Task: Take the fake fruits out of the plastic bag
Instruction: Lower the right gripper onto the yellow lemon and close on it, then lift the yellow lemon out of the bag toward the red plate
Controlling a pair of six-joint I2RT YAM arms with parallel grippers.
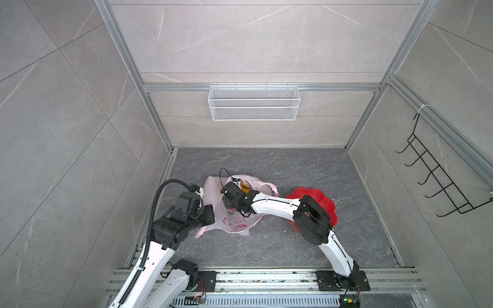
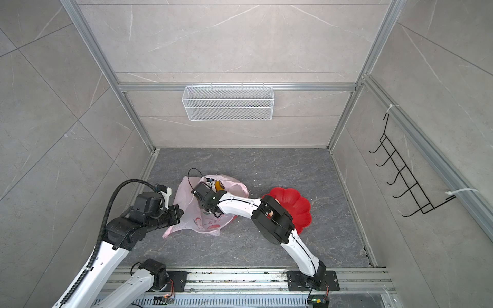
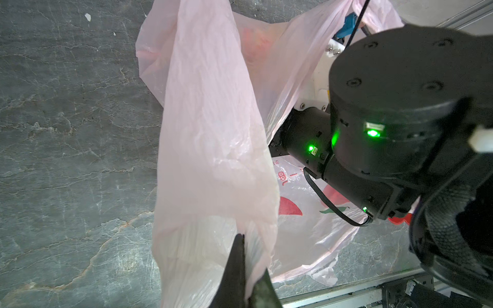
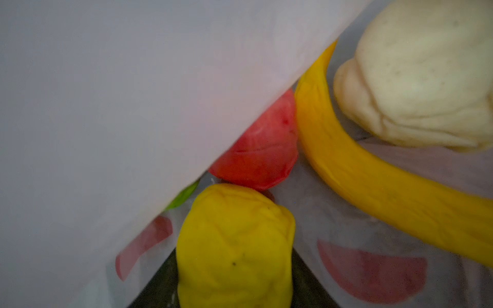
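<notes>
my left gripper (image 3: pixel 248 253) clamped the plastic bag (image 3: pixel 213 133) to hold it open; right gripper (image 4: pixel 234 282) straddled yellow lump (image 4: pixel 234 234), grip unclear.

Both top views are looking down from high overhead, sharing the whole scene. Both wrist cameras are looking closely at the plastic bag (image 3: pixel 213 133), the right from inside.

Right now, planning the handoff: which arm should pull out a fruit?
Right: right gripper is inside the plastic bag, yellow lump between its fingers; left gripper is shut on the bag.
</notes>
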